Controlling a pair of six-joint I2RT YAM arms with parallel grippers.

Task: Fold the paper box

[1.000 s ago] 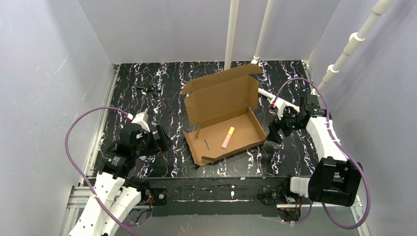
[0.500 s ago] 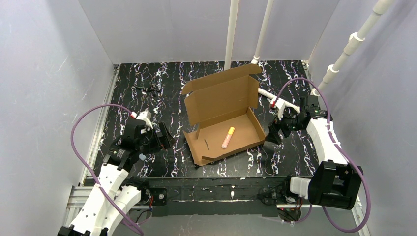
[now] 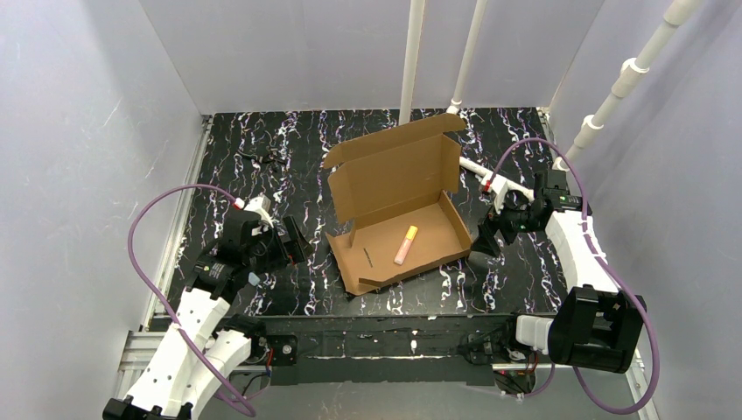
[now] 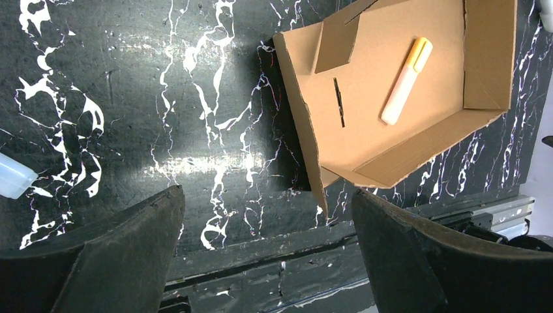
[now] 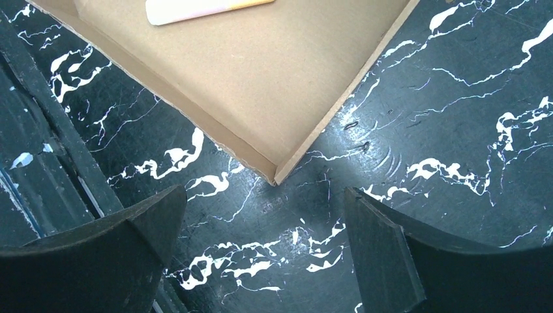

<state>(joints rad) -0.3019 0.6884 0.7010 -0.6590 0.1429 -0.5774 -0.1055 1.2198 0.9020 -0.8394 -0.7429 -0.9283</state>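
Your plain brown corrugated cardboard box (image 3: 394,185) sits half-formed, lid upright, a pale yellow-capped marker (image 3: 405,245) inside. Both jaws gape wide.

White arms (image 3: 573,241), black grippers (image 4: 267,195), purple cables (image 3: 130,238)

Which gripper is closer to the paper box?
Right. The right gripper is open beside the paper box at its right wall; the left gripper is open farther off its left side.
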